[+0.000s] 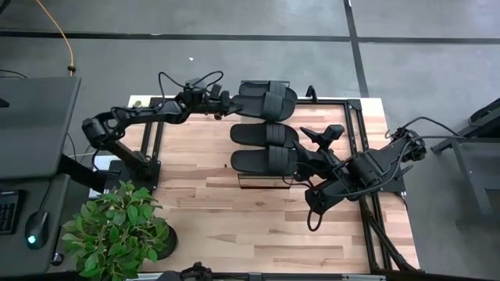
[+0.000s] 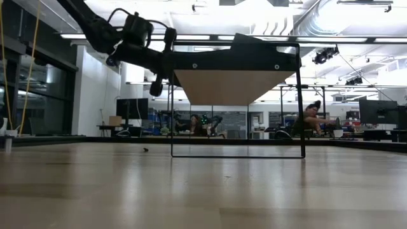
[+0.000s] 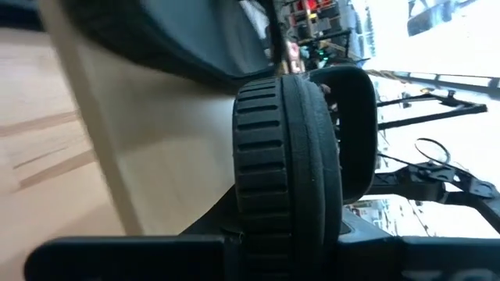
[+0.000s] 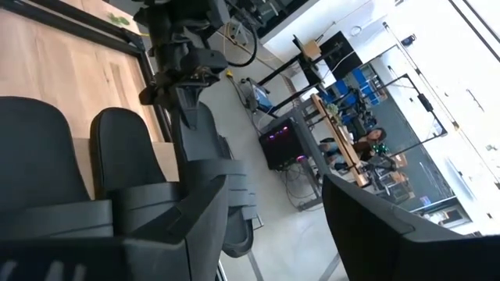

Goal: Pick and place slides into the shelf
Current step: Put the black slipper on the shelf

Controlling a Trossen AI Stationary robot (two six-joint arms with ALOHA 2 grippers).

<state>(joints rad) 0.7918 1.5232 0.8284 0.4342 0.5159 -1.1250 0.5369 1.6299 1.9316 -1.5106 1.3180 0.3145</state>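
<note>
Black slides are being lined up on the shelf [image 1: 258,181]: the second slide from the far end [image 1: 269,99] is being gripped at its heel by the clenched left gripper [image 1: 228,103] over the shelf's far end. The right gripper [image 1: 306,162], its fingers spread and empty, is being held beside two seated slides [image 1: 266,148]. Judged from this, the placing step is in hand, and lowering then releasing is being called for next.

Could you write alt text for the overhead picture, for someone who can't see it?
From above, four black slides are at a narrow shelf on a wooden table. The left hand grips the second-farthest slide; the right hand is open beside the nearest two. A potted plant stands at one corner.
</note>
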